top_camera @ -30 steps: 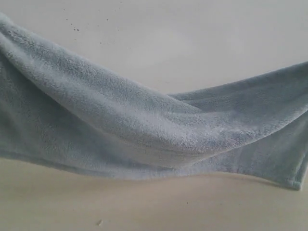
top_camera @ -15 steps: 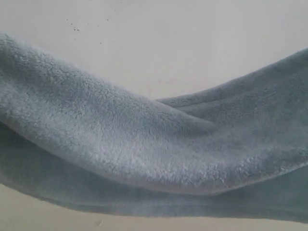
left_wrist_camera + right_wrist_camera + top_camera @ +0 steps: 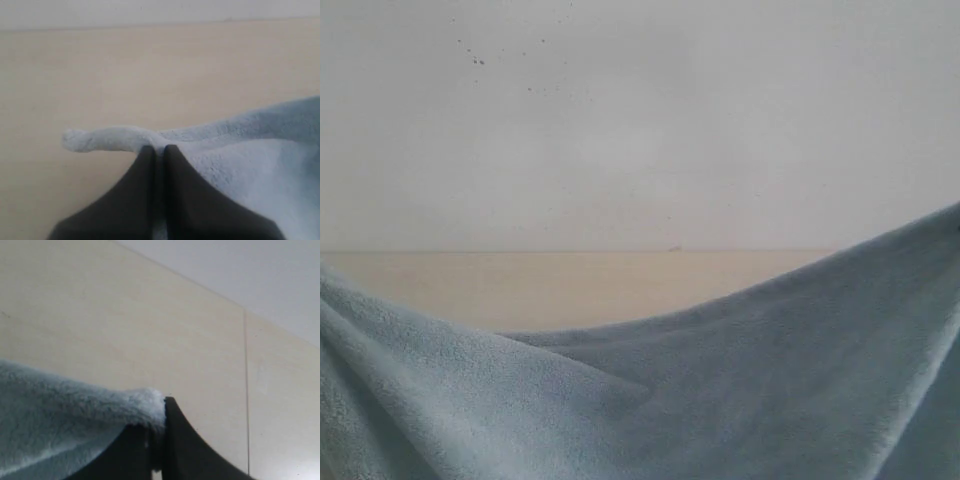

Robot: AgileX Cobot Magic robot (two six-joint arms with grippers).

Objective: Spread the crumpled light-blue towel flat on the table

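Observation:
The light-blue fluffy towel (image 3: 720,400) hangs in a sagging curve close to the exterior camera, filling the bottom of that view and rising towards both sides. Behind it lies the pale beige table (image 3: 570,285). Neither gripper shows in the exterior view. In the left wrist view my left gripper (image 3: 159,150) is shut on a towel edge (image 3: 240,155), with a rolled corner sticking out beside the black fingers (image 3: 142,170). In the right wrist view my right gripper (image 3: 159,415) is shut on another towel corner (image 3: 75,415), held above the table (image 3: 150,330).
A white speckled wall (image 3: 640,130) rises behind the table's far edge. A thin seam (image 3: 245,390) runs across the tabletop in the right wrist view.
The towel has dropped in the exterior view, from stretching across the middle to sagging along the bottom. The table's far part and the wall now show above it.

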